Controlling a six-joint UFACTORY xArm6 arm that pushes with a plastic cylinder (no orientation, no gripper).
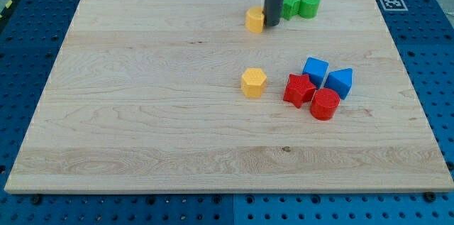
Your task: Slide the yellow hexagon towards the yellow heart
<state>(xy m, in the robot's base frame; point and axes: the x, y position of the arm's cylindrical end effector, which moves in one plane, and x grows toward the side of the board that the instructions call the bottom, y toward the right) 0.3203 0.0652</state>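
The yellow hexagon [253, 82] lies near the middle of the wooden board, a little right of centre. The yellow heart [255, 20] lies near the view's top, straight above the hexagon. My tip [272, 25] ends the dark rod that comes down from the view's top. It stands right beside the heart's right side, touching or nearly touching it. The tip is well above the hexagon in the view, apart from it.
Two green blocks [301, 4] sit just right of the rod near the top edge. A cluster right of the hexagon holds a red star [299, 89], a red cylinder [325, 104], a blue cube [315, 69] and a blue wedge [340, 81]. A marker tag [390, 2] sits at the top right corner.
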